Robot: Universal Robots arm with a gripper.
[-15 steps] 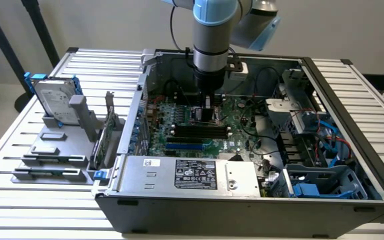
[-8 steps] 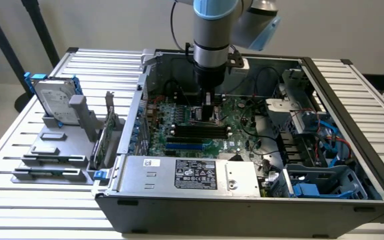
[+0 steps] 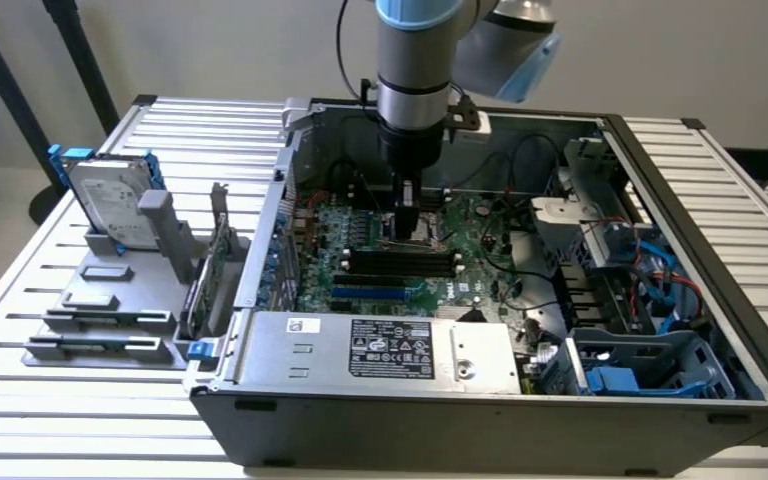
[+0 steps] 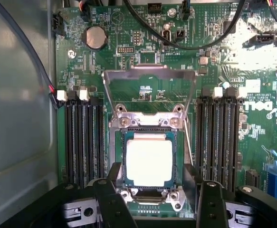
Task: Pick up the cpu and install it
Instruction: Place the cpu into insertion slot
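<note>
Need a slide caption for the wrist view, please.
Open claw straddling the chip lying in its socket on the green board, metal cover flipped up.

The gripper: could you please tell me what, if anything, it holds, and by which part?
Nothing: the gripper stands open, its fingers either side of the cpu seated in the socket.

- Open computer case (image 3: 491, 425) on a slatted white table (image 3: 77, 420), centre of the exterior view.
- Green motherboard (image 3: 357, 275) lying flat inside, toward ten o'clock of the case floor.
- Silver power supply (image 3: 384, 350) with a printed label, at six o'clock of the motherboard.
- Blue drive caddy (image 3: 618, 385) at four o'clock inside the case.
- Hard drive in a blue frame (image 3: 107, 195), standing on edge outside the case at nine o'clock.
- Grey blocks (image 3: 97, 320) near it, at eight o'clock.
- On the board in the wrist view: coin cell (image 4: 95, 37), black cables (image 4: 195, 45), and two banks of black memory slots (image 4: 83, 137), well apart.
</note>
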